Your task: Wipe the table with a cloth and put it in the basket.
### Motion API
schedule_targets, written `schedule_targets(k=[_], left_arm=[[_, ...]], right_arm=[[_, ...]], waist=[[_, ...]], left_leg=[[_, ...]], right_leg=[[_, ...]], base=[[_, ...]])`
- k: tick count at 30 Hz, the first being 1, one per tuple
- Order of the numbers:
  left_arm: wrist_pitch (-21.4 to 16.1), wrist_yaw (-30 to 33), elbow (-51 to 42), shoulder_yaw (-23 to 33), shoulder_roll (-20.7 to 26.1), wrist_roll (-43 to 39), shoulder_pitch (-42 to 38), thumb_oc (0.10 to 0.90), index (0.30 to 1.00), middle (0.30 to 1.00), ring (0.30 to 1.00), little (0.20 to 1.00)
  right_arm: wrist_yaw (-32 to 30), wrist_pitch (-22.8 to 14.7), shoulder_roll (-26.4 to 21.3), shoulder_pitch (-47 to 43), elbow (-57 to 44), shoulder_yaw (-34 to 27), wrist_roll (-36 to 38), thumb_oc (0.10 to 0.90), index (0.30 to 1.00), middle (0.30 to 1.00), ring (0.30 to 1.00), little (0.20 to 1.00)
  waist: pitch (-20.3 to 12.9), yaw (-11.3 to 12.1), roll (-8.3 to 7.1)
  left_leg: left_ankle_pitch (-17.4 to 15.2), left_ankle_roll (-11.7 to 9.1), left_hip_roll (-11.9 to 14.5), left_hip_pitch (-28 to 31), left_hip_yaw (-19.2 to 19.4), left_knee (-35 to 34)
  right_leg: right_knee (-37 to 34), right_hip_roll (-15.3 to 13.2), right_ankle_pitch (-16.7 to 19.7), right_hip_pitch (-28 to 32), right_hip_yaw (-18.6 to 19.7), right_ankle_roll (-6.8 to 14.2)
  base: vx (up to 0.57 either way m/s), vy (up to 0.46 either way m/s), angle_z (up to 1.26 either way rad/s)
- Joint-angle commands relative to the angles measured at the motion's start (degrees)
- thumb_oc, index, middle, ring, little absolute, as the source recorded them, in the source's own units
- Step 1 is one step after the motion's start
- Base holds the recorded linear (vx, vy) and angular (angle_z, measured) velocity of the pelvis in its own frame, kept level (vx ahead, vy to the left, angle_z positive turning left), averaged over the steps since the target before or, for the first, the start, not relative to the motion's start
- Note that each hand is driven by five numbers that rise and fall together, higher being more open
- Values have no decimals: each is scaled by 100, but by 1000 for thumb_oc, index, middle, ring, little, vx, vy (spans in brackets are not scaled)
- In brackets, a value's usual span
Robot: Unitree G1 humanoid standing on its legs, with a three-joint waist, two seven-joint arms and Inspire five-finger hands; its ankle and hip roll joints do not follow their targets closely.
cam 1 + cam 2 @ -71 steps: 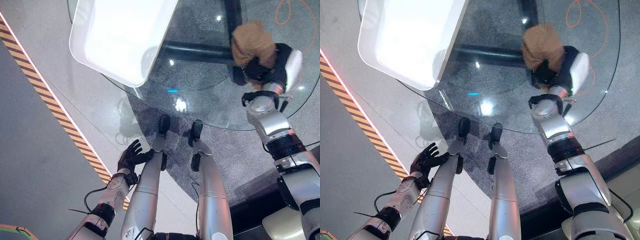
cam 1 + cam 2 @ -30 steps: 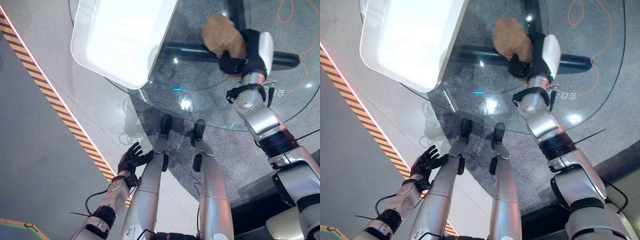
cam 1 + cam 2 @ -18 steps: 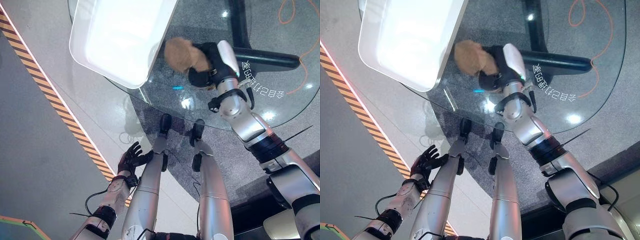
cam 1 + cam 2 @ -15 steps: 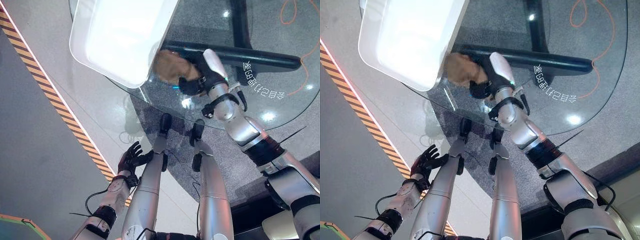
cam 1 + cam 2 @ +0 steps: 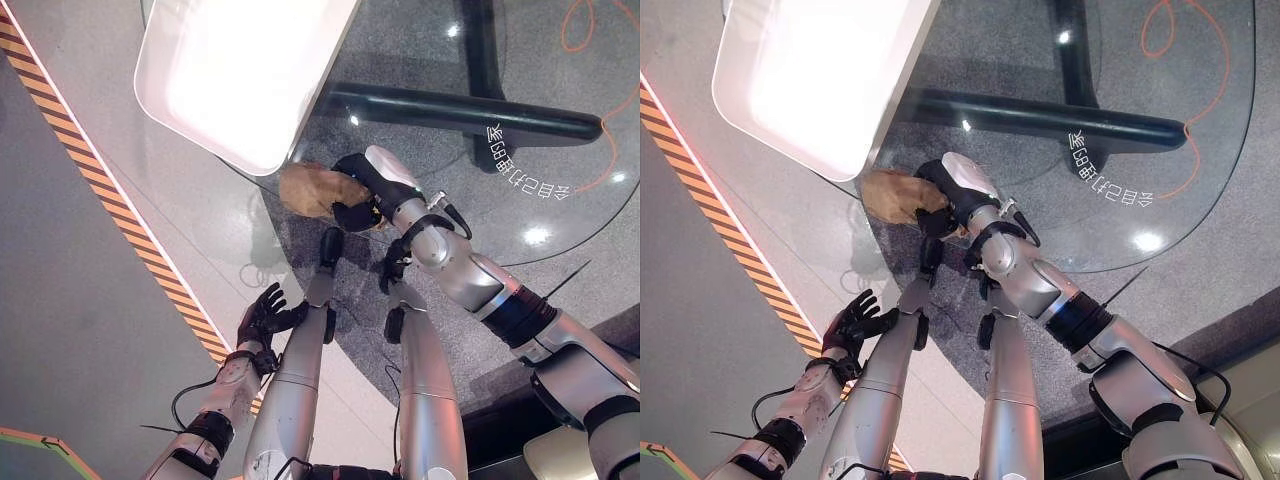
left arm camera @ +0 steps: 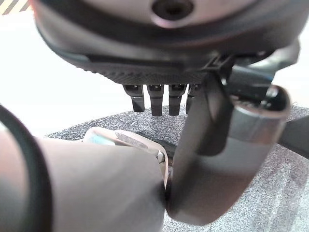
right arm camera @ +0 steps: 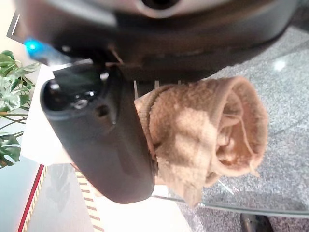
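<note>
While right hand (image 5: 362,190) grips cloth (image 5: 312,189) at glass table (image 5: 420,150) near edge, basket (image 5: 240,70) beside, left hand (image 5: 263,312) relaxed.

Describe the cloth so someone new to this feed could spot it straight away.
Start at the round glass table and follow its near edge to the corner of the big white basket. Just below that corner, the right hand is shut on a crumpled tan cloth, the one soft, brown thing among glass, white and metal.
</note>
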Motion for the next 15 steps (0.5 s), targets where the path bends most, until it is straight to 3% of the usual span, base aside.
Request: schedule_targets(k=[1, 6, 10, 15], left_arm=[[-30, 90, -119, -122, -129, -65, 541, 800, 900, 900, 900, 900], [-133, 23, -217, -87, -122, -255, 600, 800, 900, 900, 900, 900], [-200, -671, -520, 160, -165, -1320, 727, 800, 900, 900, 900, 900], [-220, -733, -1266, 225, -54, -1811, 972, 800, 900, 900, 900, 900]], right_arm=[[-369, -732, 5, -28, -1157, -146, 33, 100, 300, 300, 300, 200], [-566, -788, -9, 82, -1161, -379, 214, 100, 300, 300, 300, 200], [-618, -765, -12, 206, -1280, -599, 436, 100, 300, 300, 300, 200], [-552, -780, -48, 494, -1550, -920, 564, 100, 300, 300, 300, 200]], waist=[[-125, -3, 250], [-125, -6, 205], [-125, -1, 189], [-125, 18, 201]], left_leg=[[-612, 312, -204, 150, 245, 412], [-615, 315, -186, 321, 229, 359], [-634, 314, -171, 534, 222, 289], [-622, 307, -180, 744, 196, 220]], right_leg=[[-535, 203, 401, 105, -58, 181], [-550, 215, 408, 265, -92, 182], [-561, 223, 359, 463, -134, 167], [-590, 217, 319, 693, -202, 142]], base=[[-18, -34, 1], [-21, -38, 1], [-33, -48, 0], [-46, -47, 1]])
